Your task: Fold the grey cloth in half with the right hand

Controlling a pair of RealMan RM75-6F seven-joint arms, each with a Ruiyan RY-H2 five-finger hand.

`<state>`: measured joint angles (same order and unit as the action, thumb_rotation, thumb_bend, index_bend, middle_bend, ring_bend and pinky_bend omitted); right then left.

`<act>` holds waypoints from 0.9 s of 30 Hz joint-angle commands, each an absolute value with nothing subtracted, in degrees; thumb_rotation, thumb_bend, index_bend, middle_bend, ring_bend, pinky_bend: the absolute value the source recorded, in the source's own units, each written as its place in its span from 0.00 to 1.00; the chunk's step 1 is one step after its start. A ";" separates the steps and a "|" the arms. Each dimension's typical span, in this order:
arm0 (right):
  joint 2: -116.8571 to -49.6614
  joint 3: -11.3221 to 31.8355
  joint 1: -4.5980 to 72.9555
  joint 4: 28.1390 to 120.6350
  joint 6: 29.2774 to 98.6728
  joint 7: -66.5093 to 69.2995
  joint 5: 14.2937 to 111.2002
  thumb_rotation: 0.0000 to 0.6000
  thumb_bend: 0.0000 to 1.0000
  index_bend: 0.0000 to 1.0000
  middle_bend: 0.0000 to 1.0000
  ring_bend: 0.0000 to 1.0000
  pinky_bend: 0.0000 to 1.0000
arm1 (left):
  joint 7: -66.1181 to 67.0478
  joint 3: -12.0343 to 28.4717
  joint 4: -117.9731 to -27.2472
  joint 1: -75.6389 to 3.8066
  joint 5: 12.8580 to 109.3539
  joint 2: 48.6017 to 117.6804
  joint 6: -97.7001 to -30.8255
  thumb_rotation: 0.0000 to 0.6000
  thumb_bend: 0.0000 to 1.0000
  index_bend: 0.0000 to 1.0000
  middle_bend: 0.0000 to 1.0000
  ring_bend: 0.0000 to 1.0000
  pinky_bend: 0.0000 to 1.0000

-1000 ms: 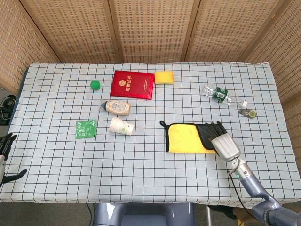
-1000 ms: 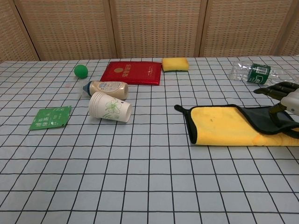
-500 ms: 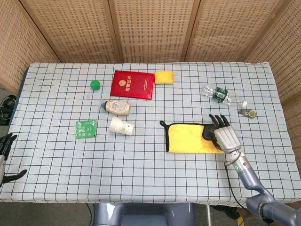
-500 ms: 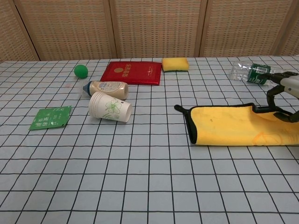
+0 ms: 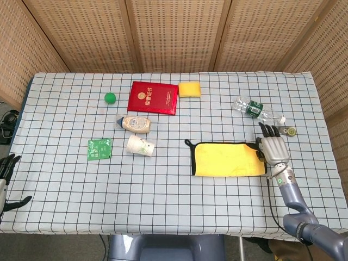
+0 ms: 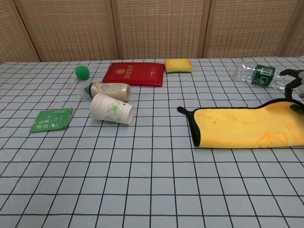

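Yellow-faced cloth now lies unfolded; right hand still at its right edge, fingers spread, empty.

cloth: soft matt fleece, yellow face, dark trim
table cover: matt checked fabric
booklet: red, slight sheen
bottle: clear crinkled plastic
cup: matt paper
sponge: yellow porous foam
right hand: grey metal-look, smooth
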<state>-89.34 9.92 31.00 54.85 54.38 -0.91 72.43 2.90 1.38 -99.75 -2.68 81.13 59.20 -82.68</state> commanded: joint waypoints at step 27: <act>-67.77 6.34 17.06 86.00 80.10 4.50 84.86 1.00 0.00 0.00 0.00 0.00 0.00 | 0.73 0.82 -99.96 -1.63 83.63 58.23 -85.04 1.00 0.00 0.00 0.00 0.00 0.00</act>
